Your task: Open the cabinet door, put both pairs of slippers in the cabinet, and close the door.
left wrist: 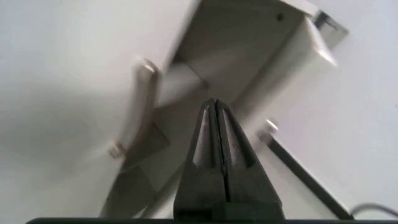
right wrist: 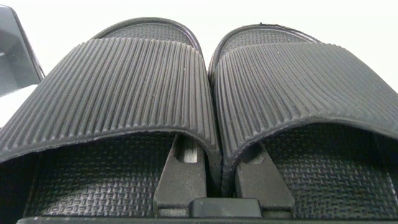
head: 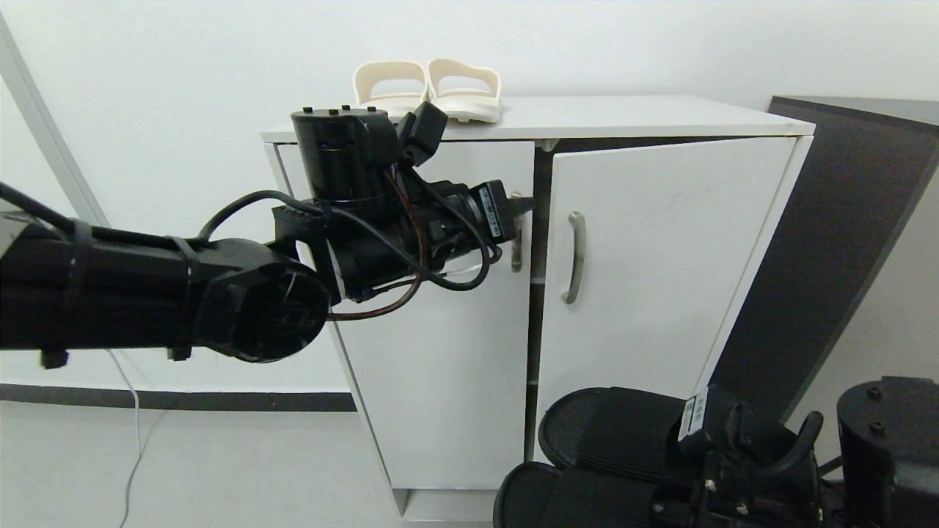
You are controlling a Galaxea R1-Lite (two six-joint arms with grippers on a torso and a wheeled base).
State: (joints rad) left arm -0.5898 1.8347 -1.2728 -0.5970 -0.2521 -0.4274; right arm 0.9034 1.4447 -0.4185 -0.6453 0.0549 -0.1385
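White two-door cabinet: right door slightly ajar, with a dark gap along its top and inner edge; left door flush. Left arm extended level across the left door; left gripper just beside that door's handle, fingers pressed together, holding nothing. Right arm low before the cabinet's front; right gripper clamped on the black slippers, one finger under each strap. Cream slippers side by side at the cabinet top's front edge

Left end effector high, fingers together; right end effector low, tight on slippers.
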